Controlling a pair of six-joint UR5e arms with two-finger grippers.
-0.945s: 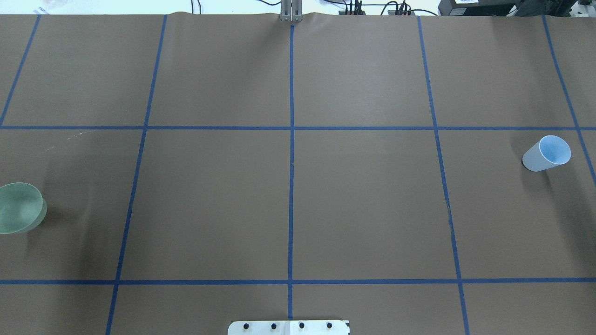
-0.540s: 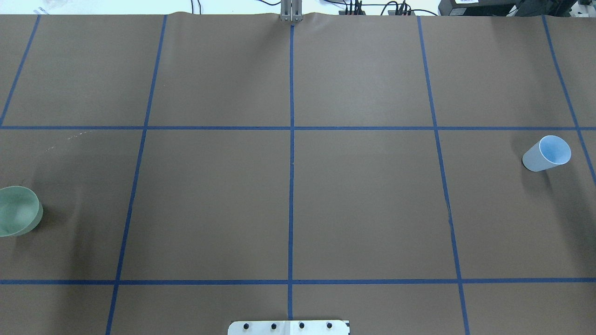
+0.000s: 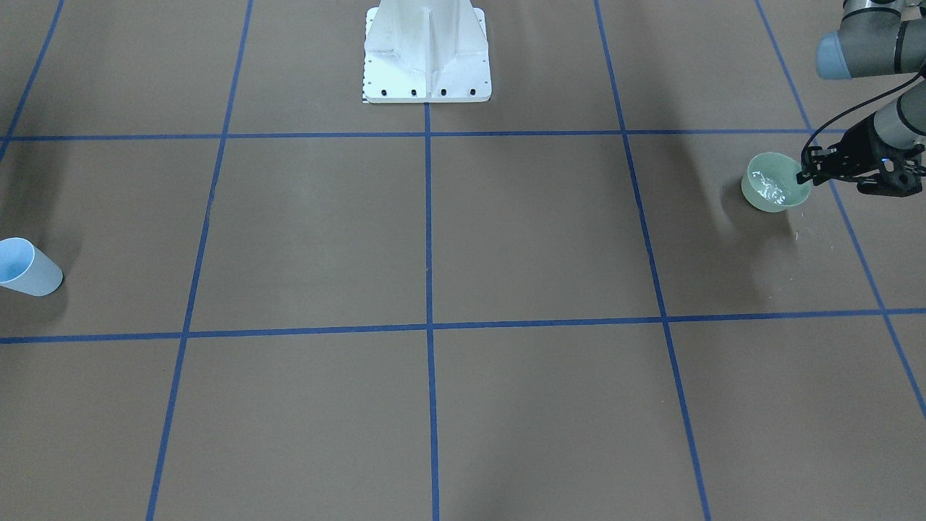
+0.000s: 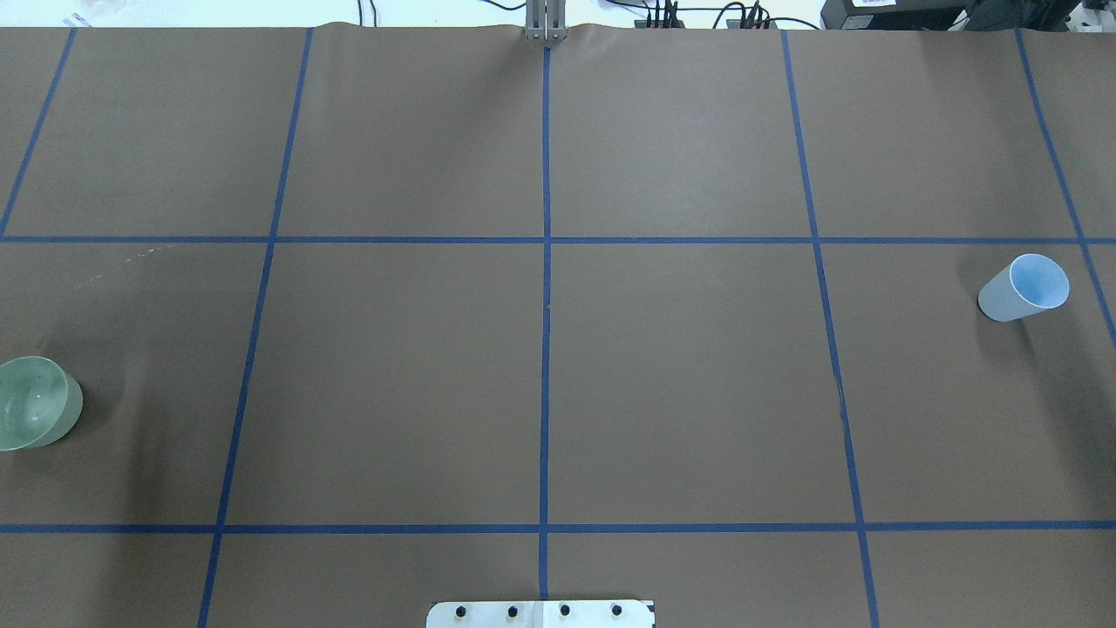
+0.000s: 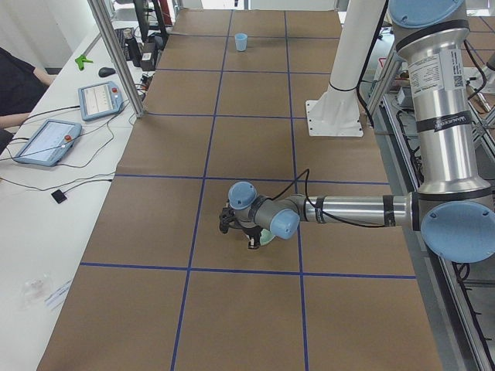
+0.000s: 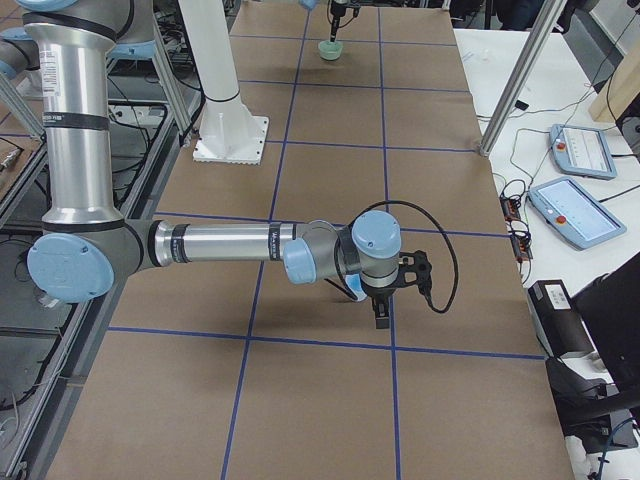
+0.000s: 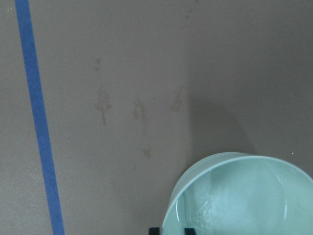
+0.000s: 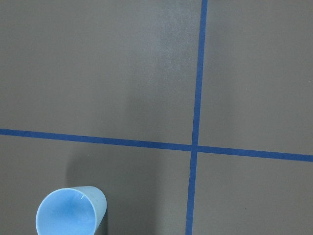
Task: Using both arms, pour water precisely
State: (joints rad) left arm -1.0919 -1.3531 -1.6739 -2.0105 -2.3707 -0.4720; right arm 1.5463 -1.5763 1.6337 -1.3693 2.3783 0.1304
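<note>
My left gripper (image 3: 805,174) is opening at the rim of the pale green bowl (image 3: 772,194), at the table's left end. Water (image 3: 770,189) glints as ripples inside the bowl. In the left wrist view the bowl (image 7: 230,191) fills the lower right, with my fingertips (image 7: 154,230) either side of its rim. The bowl is low over the paper; I cannot tell if it rests on it. The pale blue cup (image 4: 1024,287) stands upright at the right end and shows in the right wrist view (image 8: 71,211). My right gripper (image 6: 383,312) hangs beside the cup; I cannot tell its state.
The table is covered in brown paper with a blue tape grid (image 4: 545,305). The white bolted pedestal (image 3: 427,54) stands at the robot's edge. A side table with tablets (image 5: 99,98) and metal posts (image 5: 116,54) runs along the far edge.
In the overhead view the green bowl has shifted a little toward the robot's edge. The blue cup has not moved.
</note>
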